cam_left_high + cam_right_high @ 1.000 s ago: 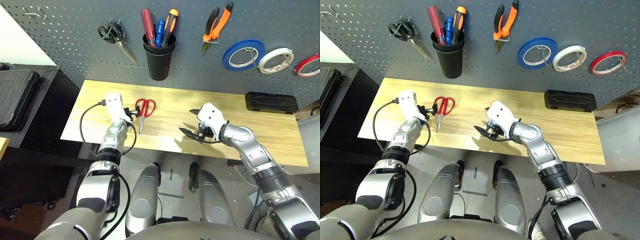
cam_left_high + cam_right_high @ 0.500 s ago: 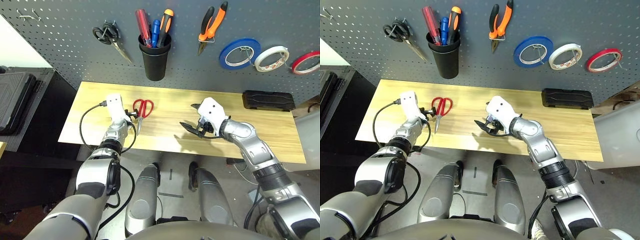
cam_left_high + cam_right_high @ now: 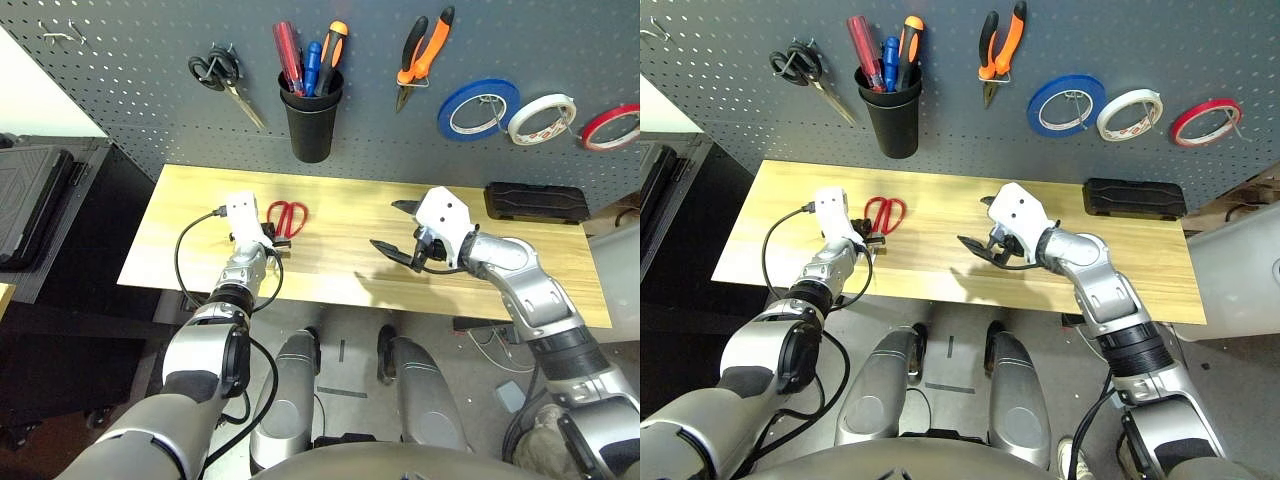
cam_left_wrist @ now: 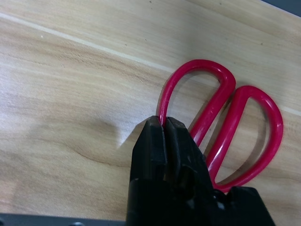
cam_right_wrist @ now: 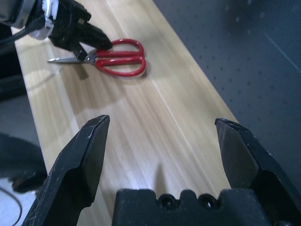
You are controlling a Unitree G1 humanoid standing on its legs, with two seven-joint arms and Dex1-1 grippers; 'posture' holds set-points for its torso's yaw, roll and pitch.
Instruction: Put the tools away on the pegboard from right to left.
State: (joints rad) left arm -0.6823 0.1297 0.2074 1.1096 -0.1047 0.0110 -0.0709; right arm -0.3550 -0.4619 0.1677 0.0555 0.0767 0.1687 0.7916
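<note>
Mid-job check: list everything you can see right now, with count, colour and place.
Red scissors: one, on table, left.
Table: one, light wood.
Pegboard: one, dark grey, behind table.
Black scissors: one, hung far left.
Cup: one, black, holding red, blue, orange screwdrivers.
Pliers: one, orange-black, hung.
Tape rolls: blue, white, red, hung right.
Black case: one, table right.
Left hand: shut on red scissors' handle.
Right hand: open, above table.

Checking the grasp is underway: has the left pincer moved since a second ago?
Yes. The left pincer has closed in rightward onto the red-handled scissors, now shut on a handle loop; earlier it stood open just beside them.
</note>
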